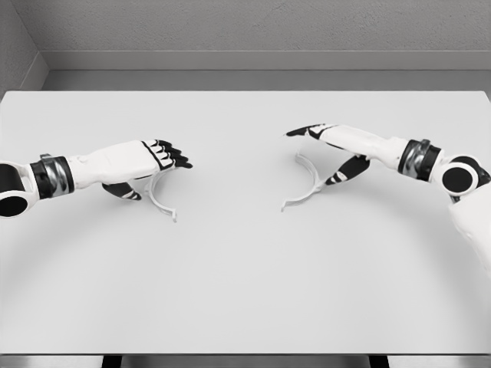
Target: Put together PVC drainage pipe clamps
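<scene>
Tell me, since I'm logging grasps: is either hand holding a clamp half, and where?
Cannot be told. The left hand covers one clamp half's upper end; the right hand has its thumb at the outer side of the other clamp half.

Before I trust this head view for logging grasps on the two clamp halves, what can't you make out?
- Left hand: it covers the top of the left clamp half, so contact is undecidable.
- Right hand: its thumb overlaps the right clamp half; grip unclear.
- Both clamp halves: white on the white table, end details too small.
- Right arm: cut off by the right edge.
</scene>
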